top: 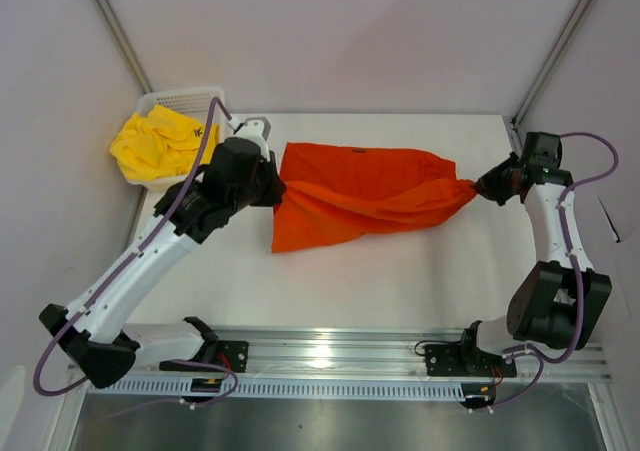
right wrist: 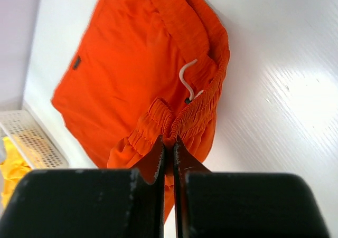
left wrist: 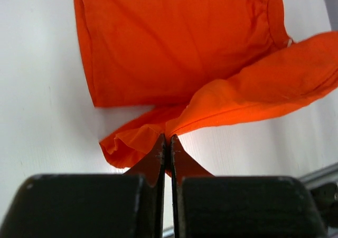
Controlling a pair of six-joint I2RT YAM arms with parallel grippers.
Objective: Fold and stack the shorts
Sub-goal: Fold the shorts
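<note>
Holding the orange-red soft fabric shorts (top: 370, 196) strung between both arms over the middle of the white table (top: 400, 281), partly lifted, with a slack lobe resting on the surface toward the garment's 7 o'clock. The left gripper (left wrist: 167, 139) is clamped on a hem corner at the garment's 9 o'clock end, jaws pressed together with only thin cloth between them. The right gripper (right wrist: 168, 140) pinches the gathered elastic waistband at the 3 o'clock end, near the white drawstring (right wrist: 185, 77). Judgement: the step in hand is spreading this pair flat ahead of its first fold. To do it well, keep both pinches level and draw the ends apart toward 9 and 3 until the bunching near the right end eases. Then lower both together so the slack lobe does not tuck under, and let go only once the cloth lies flat. Both pinches are thin and may slip under a hard pull. The bright yellow soft fabric shorts (top: 160, 143) lie crumpled in and over the white mesh plastic basket (top: 185, 99) at the table's 10 o'clock, not yet folded. Hard to make out:
- Which leg the left grip has, since the arm covers that end from above.
- How many layers sit in each pinch.
- How much of the yellow pair the basket hides.
- The small dark label (right wrist: 77, 62) on the orange cloth, which is too small to read.
</note>
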